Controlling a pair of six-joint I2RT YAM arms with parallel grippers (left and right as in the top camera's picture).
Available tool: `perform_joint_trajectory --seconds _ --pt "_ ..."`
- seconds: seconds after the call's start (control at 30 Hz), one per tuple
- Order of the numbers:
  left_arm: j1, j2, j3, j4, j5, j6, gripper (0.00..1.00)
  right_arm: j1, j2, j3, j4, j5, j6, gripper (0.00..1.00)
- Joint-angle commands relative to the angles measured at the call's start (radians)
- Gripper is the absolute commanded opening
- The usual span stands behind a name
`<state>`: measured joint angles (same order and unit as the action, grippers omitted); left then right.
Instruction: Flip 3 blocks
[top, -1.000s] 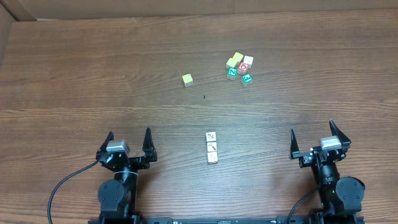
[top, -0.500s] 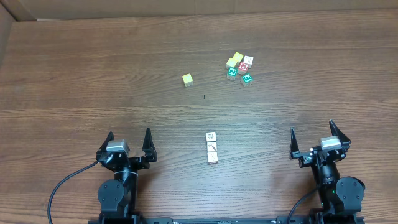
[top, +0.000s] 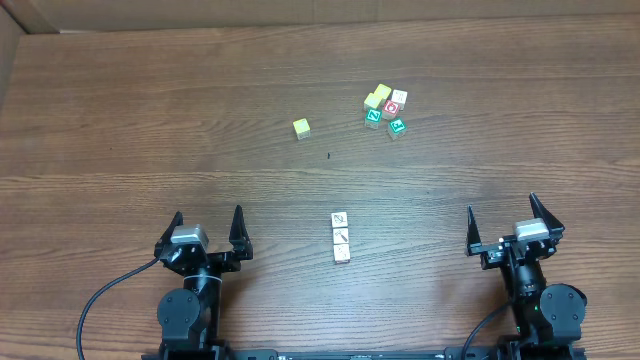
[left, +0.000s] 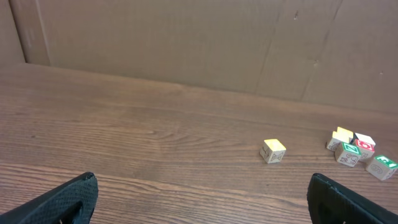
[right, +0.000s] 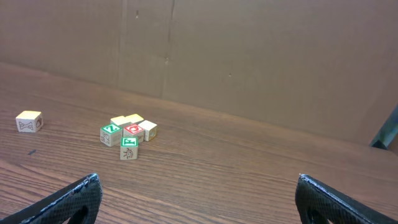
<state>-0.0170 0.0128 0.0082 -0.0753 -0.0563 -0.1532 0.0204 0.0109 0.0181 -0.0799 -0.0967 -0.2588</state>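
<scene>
Although the wooden bench (top: 120, 90) held several cubes, the left tool (top: 208, 214) and right tool (top: 501, 207) sat at its near edge, each with its fingers spread wide apart and gripping nothing. A cluster of letter cubes (top: 386, 110) lay far off. The three blocks (top: 341, 237) lay in a tight column between the tools, touching or nearly so, and a lone yellow cube (top: 301, 127) sat well beyond them. That closeness looked the main hazard: fingers closing on one block could shove its neighbours, or a small block could slip and roll instead of flipping.
</scene>
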Motion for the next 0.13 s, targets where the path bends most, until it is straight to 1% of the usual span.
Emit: perform_joint_trajectory --seconds 0.0,0.1 --pt "0.01 -0.008 -0.003 0.002 0.0 0.019 1.0 -0.002 -0.008 -0.01 0.003 0.006 0.0 1.0" --pt "0.01 -0.008 -0.003 0.002 0.0 0.019 1.0 -0.002 -0.008 -0.01 0.003 0.006 0.0 1.0"
